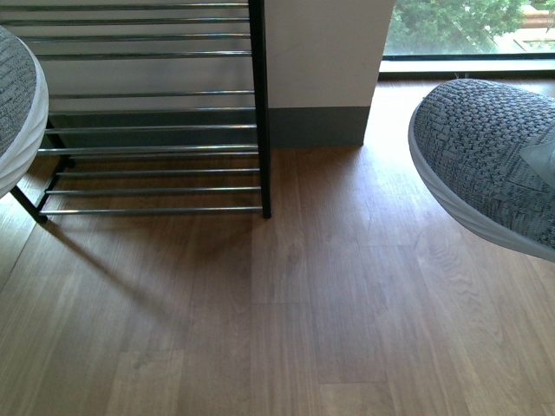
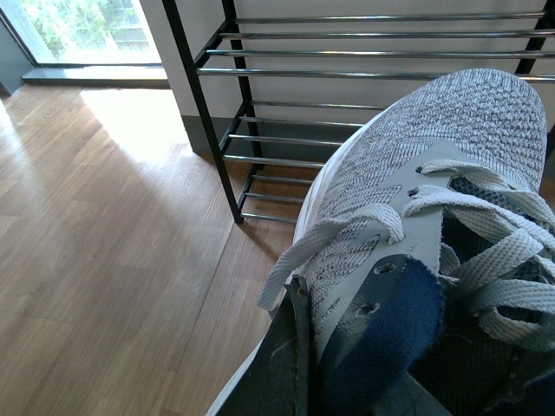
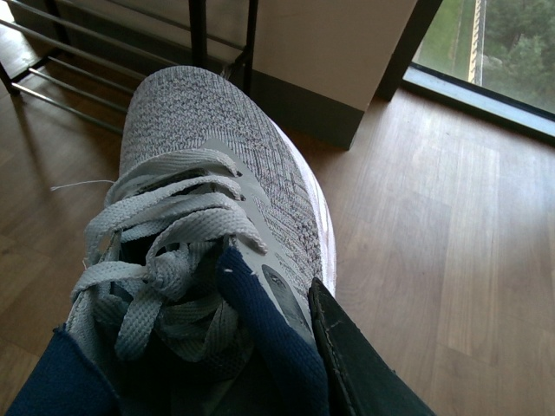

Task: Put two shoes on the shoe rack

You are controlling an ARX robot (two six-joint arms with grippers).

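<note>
step: carry phase; neither sneaker was on shoe rack (image 1: 258, 104) yet.
left gripper (image 2: 347, 373): clamped on left sneaker (image 2: 434, 173), toe faced rods (image 2: 364, 52).
right gripper (image 3: 299, 373): clamped on right sneaker (image 3: 217, 147), held right of rack.
next: probably needed right sneaker swung across, soles set on rods.

Two grey knit sneakers with thick white soles, pale flat laces and navy collars, both raised off the wooden floor. The left sneaker (image 2: 416, 173) is clamped at its collar by the left pincer (image 2: 338, 373), its toe pointing away from the pincer toward the shoe rack (image 2: 364, 52). The right sneaker (image 3: 208, 173) is clamped the same way by the right pincer (image 3: 295, 364), toe pointing away. The rack, a black frame with thin chrome rods, stands just beyond the left pincer's sneaker toe.
</note>
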